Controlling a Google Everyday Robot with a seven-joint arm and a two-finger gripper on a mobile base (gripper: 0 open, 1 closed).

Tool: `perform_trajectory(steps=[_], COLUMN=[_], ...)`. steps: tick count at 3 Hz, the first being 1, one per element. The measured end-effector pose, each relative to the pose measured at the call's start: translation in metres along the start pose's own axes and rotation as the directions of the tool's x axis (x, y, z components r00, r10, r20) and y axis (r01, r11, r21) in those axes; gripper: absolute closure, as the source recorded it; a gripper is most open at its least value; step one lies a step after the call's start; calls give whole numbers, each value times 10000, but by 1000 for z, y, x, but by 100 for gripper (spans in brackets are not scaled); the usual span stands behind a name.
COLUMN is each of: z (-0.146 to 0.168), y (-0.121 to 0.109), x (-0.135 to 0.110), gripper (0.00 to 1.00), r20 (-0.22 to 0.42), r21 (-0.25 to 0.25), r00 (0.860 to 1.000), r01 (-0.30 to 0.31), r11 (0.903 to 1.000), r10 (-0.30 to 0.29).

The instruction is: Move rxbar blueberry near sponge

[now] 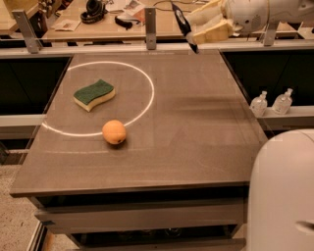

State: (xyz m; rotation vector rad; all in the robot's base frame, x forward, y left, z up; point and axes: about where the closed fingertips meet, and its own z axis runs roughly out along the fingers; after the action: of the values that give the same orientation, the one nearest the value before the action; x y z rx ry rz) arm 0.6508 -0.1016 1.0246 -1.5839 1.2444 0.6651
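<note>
The sponge (94, 94), dark green on top with pale yellow foam, lies on the left part of the brown table (196, 122), inside a white ring of light. My gripper (198, 28) is raised above the table's far edge at the upper right. It is shut on the rxbar blueberry (183, 24), a dark flat bar seen edge-on, tilted, sticking out to the left of the pale fingers (212, 32). The bar is well to the right of the sponge and higher.
A round orange fruit (114, 132) sits on the table in front of the sponge. Two small clear bottles (271, 103) stand on a ledge to the right. A cluttered bench (98, 14) lies behind. My white body (282, 196) fills the lower right.
</note>
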Motion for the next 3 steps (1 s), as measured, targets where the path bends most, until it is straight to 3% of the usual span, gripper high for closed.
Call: perform_trajectory(steps=[1, 2, 3], z=[12, 45, 93], y=[-9, -9, -2], x=[6, 21, 46], gripper=[100, 100, 100], r20=[1372, 1841, 1808], r21=[706, 850, 400], r00=[9884, 9714, 9501], r01=[-751, -1676, -2654], r11=[9947, 9822, 9633], r10=[648, 1499, 2542])
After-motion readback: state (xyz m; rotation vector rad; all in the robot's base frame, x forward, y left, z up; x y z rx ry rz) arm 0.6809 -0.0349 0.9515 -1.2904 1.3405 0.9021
